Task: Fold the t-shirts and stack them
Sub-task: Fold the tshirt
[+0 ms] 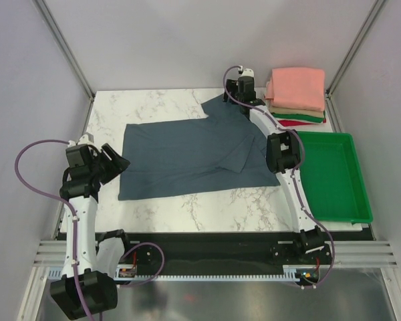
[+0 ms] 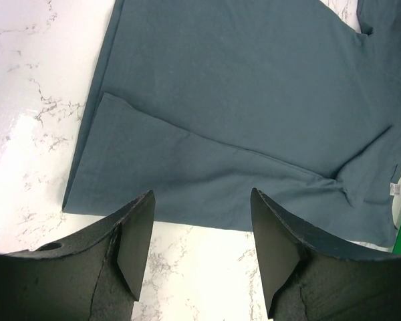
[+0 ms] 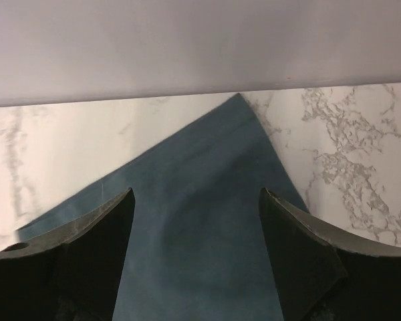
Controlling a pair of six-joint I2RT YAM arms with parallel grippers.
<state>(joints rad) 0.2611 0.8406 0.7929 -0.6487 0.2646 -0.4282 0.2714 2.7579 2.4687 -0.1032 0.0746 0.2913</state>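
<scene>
**Blue-grey shirt spread flat, both grippers open at opposite ends**

Top view: the slate blue-grey t-shirt (image 1: 187,157) lies spread across the middle of the marble tabletop (image 1: 154,107), hem to the left. One sleeve juts out toward the far right, and a flap of cloth is turned in over the body near the right arm. The left gripper (image 1: 117,162) hangs just beside the hem edge. The right gripper (image 1: 242,93) sits over the far sleeve. Only this view shows the folded stack in the far right corner: a salmon-pink t-shirt (image 1: 296,87) on top, then tan (image 1: 287,108), green (image 1: 311,116) and red (image 1: 295,123) ones. A green tray (image 1: 334,177) lies just nearer than the stack.

Left wrist view: the two fingers (image 2: 137,234) stand wide apart with nothing between them, their tips overlapping the cloth's near edge in the picture. Seen close, the shirt is smooth, with a long flat fold running across it and a small white label (image 2: 395,189) at its right edge.

Right wrist view: these fingers (image 3: 100,234) are also spread and grip nothing. The pointed sleeve corner lies flat on the marble between them, aimed at the back wall (image 3: 200,40). Whether the fingers touch the cloth cannot be told.
</scene>
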